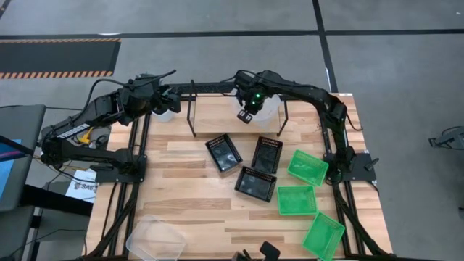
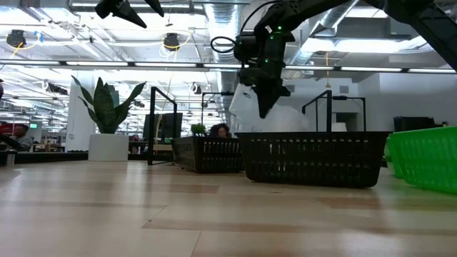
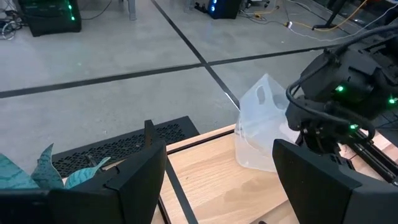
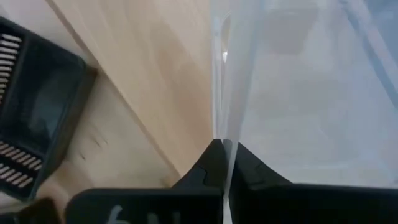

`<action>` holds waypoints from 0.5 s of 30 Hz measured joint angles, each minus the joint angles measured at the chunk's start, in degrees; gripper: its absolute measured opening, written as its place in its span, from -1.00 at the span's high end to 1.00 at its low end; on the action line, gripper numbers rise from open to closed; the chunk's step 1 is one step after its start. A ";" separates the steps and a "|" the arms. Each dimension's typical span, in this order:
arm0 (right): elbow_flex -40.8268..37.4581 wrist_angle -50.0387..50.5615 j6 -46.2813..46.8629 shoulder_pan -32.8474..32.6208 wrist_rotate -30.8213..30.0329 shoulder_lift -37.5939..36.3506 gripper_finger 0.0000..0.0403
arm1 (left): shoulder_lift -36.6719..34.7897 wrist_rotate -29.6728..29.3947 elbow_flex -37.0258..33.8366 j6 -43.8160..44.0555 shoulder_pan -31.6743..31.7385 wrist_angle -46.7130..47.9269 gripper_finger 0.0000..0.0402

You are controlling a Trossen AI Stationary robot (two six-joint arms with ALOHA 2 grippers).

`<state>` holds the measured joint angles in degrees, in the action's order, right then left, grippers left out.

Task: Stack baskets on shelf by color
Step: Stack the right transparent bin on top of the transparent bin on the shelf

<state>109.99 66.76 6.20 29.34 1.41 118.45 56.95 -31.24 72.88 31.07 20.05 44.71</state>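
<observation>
The right gripper (image 4: 225, 163), pinching a clear basket's (image 3: 264, 124) wall, should lower it flat onto the shelf (image 1: 217, 109) just below before letting go.

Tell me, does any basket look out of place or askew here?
Yes. One clear basket lies alone at the table's near-left corner, jutting over the edge, far from the others. The three black baskets sit at mixed angles. The right claw pinches another clear basket's wall, holding it tilted over the shelf.
</observation>
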 joint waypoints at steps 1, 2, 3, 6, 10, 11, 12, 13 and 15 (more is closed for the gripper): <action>0.28 -0.34 -0.06 0.02 0.07 0.00 0.96 | 0.00 0.00 0.00 0.00 -0.02 0.00 -0.41; 0.52 -0.58 -0.30 0.05 0.04 0.00 0.97 | 0.00 -0.01 0.00 0.02 0.00 0.00 -0.41; 0.70 -0.57 -0.50 0.04 0.06 -0.02 0.97 | 0.00 0.00 0.00 0.02 -0.01 0.00 -0.41; 1.19 0.89 -2.43 0.07 -0.08 0.00 0.96 | 0.00 -0.09 0.00 0.02 0.00 0.00 -0.41; 2.29 0.99 -6.25 -0.82 -1.53 0.00 0.98 | 0.00 -0.11 0.00 0.06 0.00 -0.02 -0.41; 2.77 0.99 -6.75 -1.17 -2.08 0.00 0.98 | 0.00 -0.13 0.00 0.15 0.00 0.00 -0.41; 3.28 0.84 -7.39 -1.53 -2.62 0.00 0.98 | 0.00 -0.15 0.02 0.42 -0.02 -0.02 -0.41; 3.76 0.69 -8.16 -1.89 -3.49 0.00 0.98 | 0.00 -0.15 0.00 0.66 0.00 0.00 -0.41; 4.61 0.76 -9.53 -2.59 -5.31 0.00 0.98 | 0.00 -0.19 0.00 0.96 0.00 -0.01 -0.41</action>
<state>114.61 67.52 -3.34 26.75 -3.90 118.45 56.95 -31.44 72.88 32.03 20.05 44.70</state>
